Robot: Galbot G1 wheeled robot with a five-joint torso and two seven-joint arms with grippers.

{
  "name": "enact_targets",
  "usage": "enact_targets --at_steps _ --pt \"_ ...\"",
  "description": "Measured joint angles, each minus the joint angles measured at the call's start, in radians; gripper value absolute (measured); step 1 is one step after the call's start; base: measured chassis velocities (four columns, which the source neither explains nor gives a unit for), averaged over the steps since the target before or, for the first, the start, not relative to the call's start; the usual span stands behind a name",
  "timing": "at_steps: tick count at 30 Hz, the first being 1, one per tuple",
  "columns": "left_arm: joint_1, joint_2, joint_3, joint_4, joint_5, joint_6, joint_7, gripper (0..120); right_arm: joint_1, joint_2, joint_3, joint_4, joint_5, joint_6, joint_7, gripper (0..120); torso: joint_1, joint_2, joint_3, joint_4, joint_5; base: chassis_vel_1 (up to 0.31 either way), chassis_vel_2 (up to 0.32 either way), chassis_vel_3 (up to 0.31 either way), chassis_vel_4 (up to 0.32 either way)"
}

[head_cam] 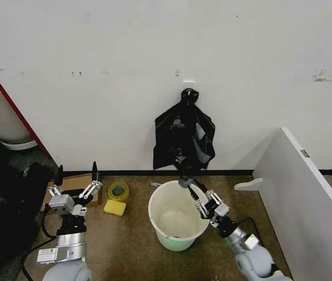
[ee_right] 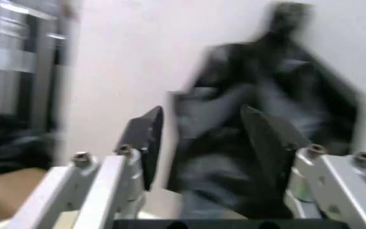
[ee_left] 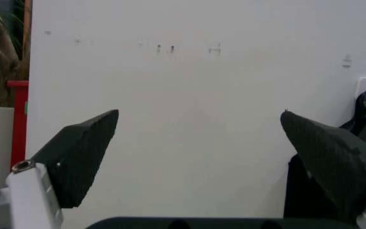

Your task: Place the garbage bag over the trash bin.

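Silver-grey arms, black cables; left gripper (head_cam: 76,175), right gripper (head_cam: 190,186) black-fingered.

A bare test corner of a lab or workshop, not a home. A scuffed white wall (head_cam: 154,58) fills the view from 10 to 2 o'clock, with a black baseboard (head_cam: 125,172) under it and worn brown carpet (head_cam: 130,246) below. At 3 o'clock a plain white partition panel (head_cam: 306,193) fences off the space. At 9 o'clock stand a red post (head_cam: 19,114) and a white plant pot and a heap of black plastic. A tape roll (head_cam: 118,191) and yellow sponge (head_cam: 115,208) lie on the floor at 7 o'clock.
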Motion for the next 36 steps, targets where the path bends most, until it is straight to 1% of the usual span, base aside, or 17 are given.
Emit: enact_targets --at_steps 2,3,5,6,7,9,10,13,15,19,21,22,27,29,30,33,36 --pt "-0.001 -0.003 0.002 0.002 0.003 0.0 0.001 100 0.018 0.004 -0.012 0.009 -0.079 -0.056 0.201 55 0.0 0.0 0.0 0.0 0.0 0.0 0.0 0.0 0.0" --pt "-0.001 -0.005 0.003 0.003 0.005 0.0 0.001 100 0.038 0.006 -0.023 0.013 -0.13 -0.096 0.314 63 0.0 0.0 0.0 0.0 -0.0001 0.0 0.0 0.0 0.0" --pt "0.001 -0.007 0.004 0.003 0.008 0.0 0.002 100 0.078 0.007 -0.041 0.019 -0.213 -0.163 0.453 71 0.0 0.0 0.0 0.0002 0.0 0.0 0.0 0.0 0.0" --pt "0.002 -0.007 0.004 0.003 0.009 0.0 0.002 100 0.094 0.006 -0.05 0.023 -0.239 -0.189 0.491 72 0.0 0.0 0.0 0.0002 -0.0002 0.0 0.0 0.0 0.0" --pt "0.002 -0.007 0.004 0.003 0.009 0.0 0.002 100 0.094 0.006 -0.05 0.023 -0.239 -0.189 0.491 72 0.0 0.0 0.0 0.0002 -0.0002 0.0 0.0 0.0 0.0" --pt "0.006 -0.009 0.003 0.002 0.011 0.0 0.002 100 0.126 -0.001 -0.086 0.038 -0.278 -0.25 0.553 81 0.0 0.0 0.0 0.0002 -0.0003 0.0 0.0 0.0 0.0" --pt "0.007 -0.009 0.001 0.001 0.013 0.0 0.002 100 0.137 -0.005 -0.106 0.046 -0.285 -0.271 0.569 88 0.0 0.0 0.0 0.0002 -0.0003 0.0 0.0 0.0 0.0" --pt "0.01 -0.012 -0.001 -0.002 0.017 0.0 0.002 100 0.156 -0.005 -0.154 0.064 -0.304 -0.307 0.585 98 0.0 0.0 0.0 0.0003 -0.0002 0.0 0.0 0.0 0.0" --pt "0.011 -0.013 -0.001 -0.003 0.018 -0.001 0.002 100 0.162 -0.003 -0.164 0.067 -0.318 -0.318 0.585 99 0.0 0.0 0.0 0.0003 -0.0003 0.0 0.0 0.0 0.0" --pt "0.008 -0.014 -0.001 -0.003 0.023 -0.001 0.002 100 0.19 -0.002 -0.203 0.052 -0.4 -0.394 0.632 100 0.0 0.0 0.0 0.0002 -0.0003 0.0 0.0 0.0 0.0" --pt "0.005 -0.016 0.0 -0.001 0.024 -0.001 0.002 100 0.211 -0.003 -0.222 0.029 -0.441 -0.439 0.675 95 0.0 0.0 0.0 0.0001 -0.0003 0.0 0.0 0.0 0.0" --pt "0.005 -0.016 0.0 -0.001 0.024 -0.001 0.002 100 0.211 -0.003 -0.222 0.029 -0.441 -0.439 0.675 95 0.0 0.0 0.0 0.0001 -0.0003 0.0 0.0 0.0 0.0" --pt "-0.001 -0.02 0.002 0.007 0.026 0.001 0.002 100 0.257 0.008 -0.247 -0.005 -0.5 -0.547 0.77 77 0.0 0.0 0.0 0.0002 -0.0002 0.0 0.0 0.0 0.0" --pt "-0.003 -0.02 0.001 0.011 0.026 0.001 0.002 100 0.261 0.012 -0.248 -0.01 -0.518 -0.565 0.788 68 0.0 0.0 0.0 0.0002 -0.0003 0.0 0.0 0.0 0.0" --pt "-0.003 -0.02 0.001 0.011 0.026 0.001 0.002 100 0.261 0.012 -0.248 -0.01 -0.518 -0.565 0.788 68 0.0 0.0 0.0 0.0002 -0.0003 0.0 0.0 0.0 0.0" --pt "-0.009 -0.02 0.0 0.017 0.026 0.001 0.002 100 0.259 0.018 -0.25 -0.013 -0.541 -0.591 0.808 54 0.0 0.0 0.0 0.0002 -0.0002 0.0 0.0 0.0 0.0" --pt "-0.015 -0.021 -0.001 0.021 0.026 0.001 0.002 100 0.257 0.02 -0.253 -0.013 -0.546 -0.605 0.819 45 0.0 0.0 0.0 0.0001 -0.0001 0.0 0.0 0.0 0.0"
